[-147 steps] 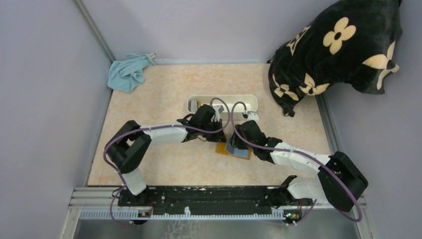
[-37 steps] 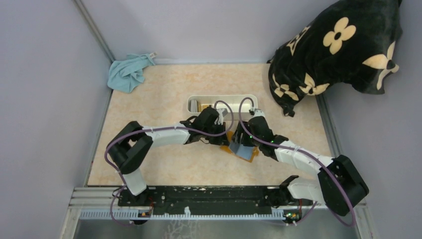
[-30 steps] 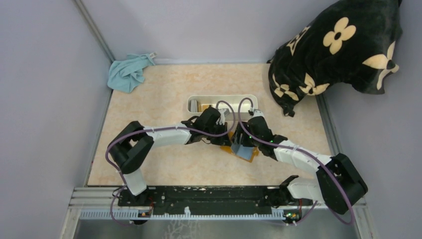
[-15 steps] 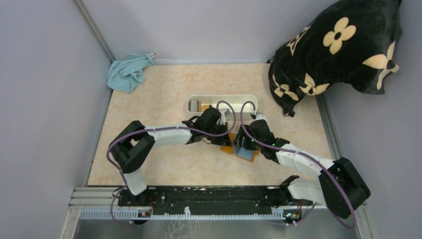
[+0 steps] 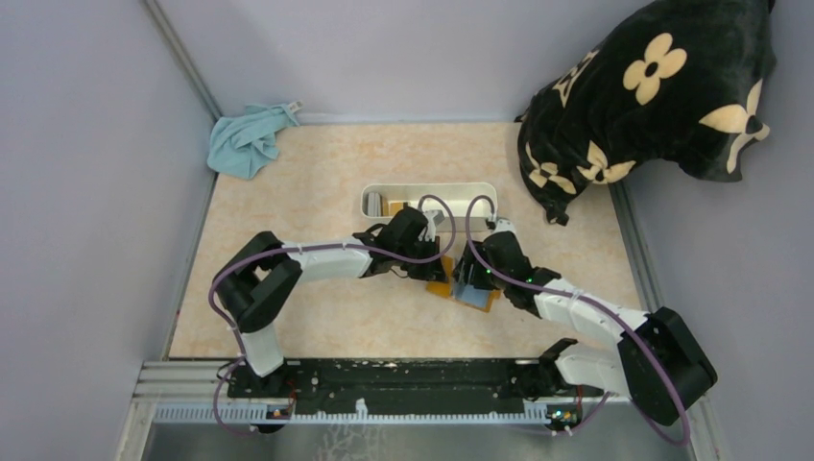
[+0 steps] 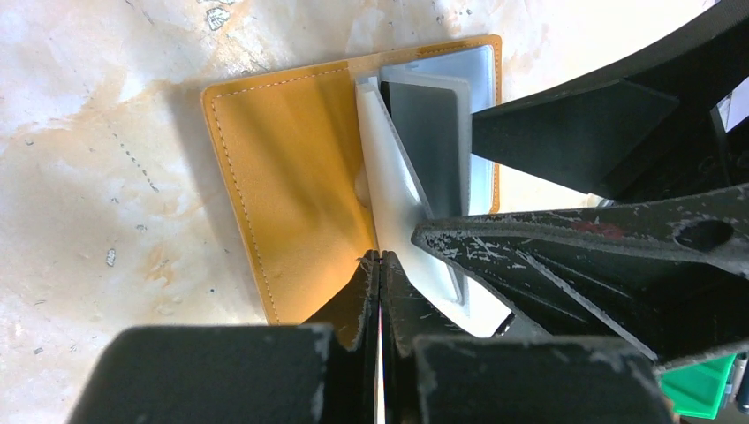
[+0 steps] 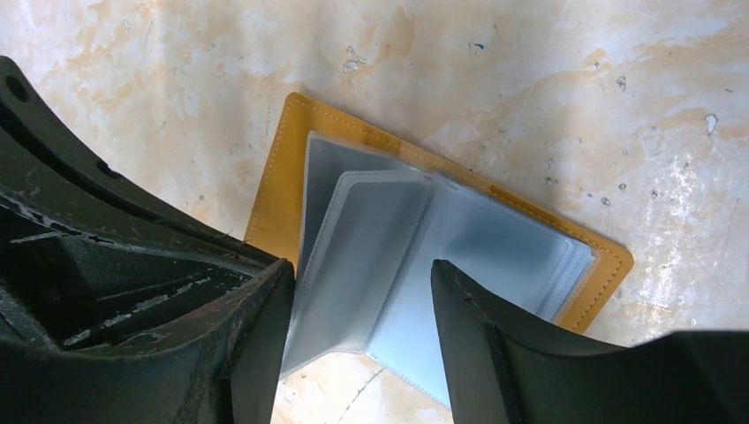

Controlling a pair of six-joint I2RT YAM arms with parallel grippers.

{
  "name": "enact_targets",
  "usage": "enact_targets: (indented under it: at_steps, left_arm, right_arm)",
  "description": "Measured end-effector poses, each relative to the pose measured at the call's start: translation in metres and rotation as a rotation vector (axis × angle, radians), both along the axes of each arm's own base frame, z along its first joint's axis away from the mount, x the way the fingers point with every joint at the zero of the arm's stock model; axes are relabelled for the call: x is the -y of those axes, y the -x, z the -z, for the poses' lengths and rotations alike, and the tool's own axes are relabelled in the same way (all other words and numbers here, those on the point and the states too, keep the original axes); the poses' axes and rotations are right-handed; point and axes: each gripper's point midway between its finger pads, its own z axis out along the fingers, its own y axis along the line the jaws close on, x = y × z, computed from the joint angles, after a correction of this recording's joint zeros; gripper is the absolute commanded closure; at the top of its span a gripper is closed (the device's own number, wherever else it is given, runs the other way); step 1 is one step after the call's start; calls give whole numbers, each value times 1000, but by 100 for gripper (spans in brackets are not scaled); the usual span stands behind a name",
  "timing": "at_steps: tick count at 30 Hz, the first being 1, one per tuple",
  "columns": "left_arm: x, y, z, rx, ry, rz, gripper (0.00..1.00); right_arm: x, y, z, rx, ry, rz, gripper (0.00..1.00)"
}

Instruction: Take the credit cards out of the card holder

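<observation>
My spread right jaws have just moved astride the card holder (image 7: 276,181)'s sleeves (image 7: 380,238), my pressed-together left jaws pinning it: extraction nears.

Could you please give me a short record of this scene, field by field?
Card holder: lying open on the table, clear sleeves fanned up
Left gripper: shut, pressed at the holder's fold
Right gripper: open, fingers astride the sleeves
White tray: behind the holder, small tan and grey items at its left end
Cloth: far left corner
Pillow: far right corner
</observation>
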Motion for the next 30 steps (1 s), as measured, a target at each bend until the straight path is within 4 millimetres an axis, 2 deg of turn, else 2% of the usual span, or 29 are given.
enact_targets:
  at_steps: [10,15,22,30]
  left_arm:
    - [-7,-4,1,33,-34,-17,100]
    - [-14,8,-3,90,-53,-2,100]
    - [0,29,-10,176,-52,57,100]
    - [10,29,-16,253,-66,80,100]
  right_arm:
    - [10,7,16,-27,20,15,44]
    - [9,6,15,-20,15,15,44]
    - [8,5,15,-18,13,15,45]
    - [7,4,14,-13,10,15,45]
